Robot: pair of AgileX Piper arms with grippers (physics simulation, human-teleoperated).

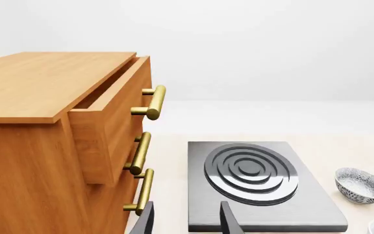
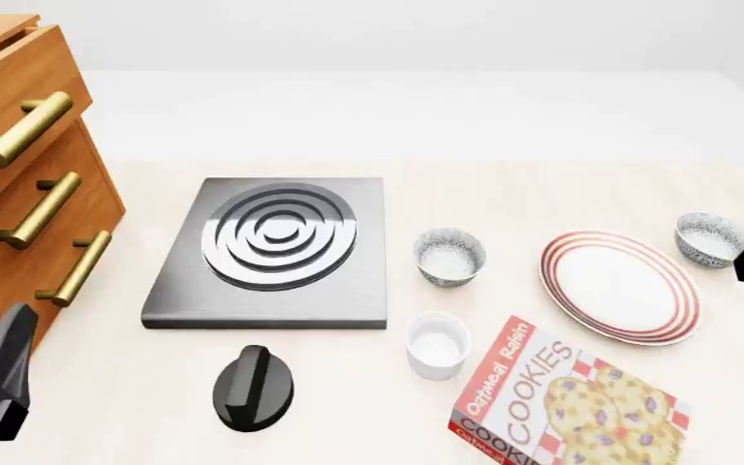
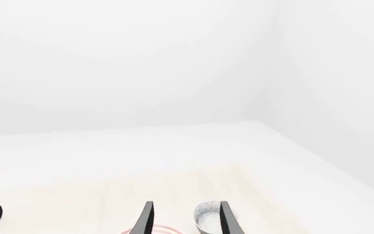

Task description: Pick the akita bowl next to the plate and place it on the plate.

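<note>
Beside the plate, on its right, sits the akita bowl. Nearest is the right gripper, jaws parted and empty, bowl just ahead.

Simulated kitchen: stove burner, wooden drawers, cookie box.

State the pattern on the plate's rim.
Thin red rings on the white plate; front view.
</note>
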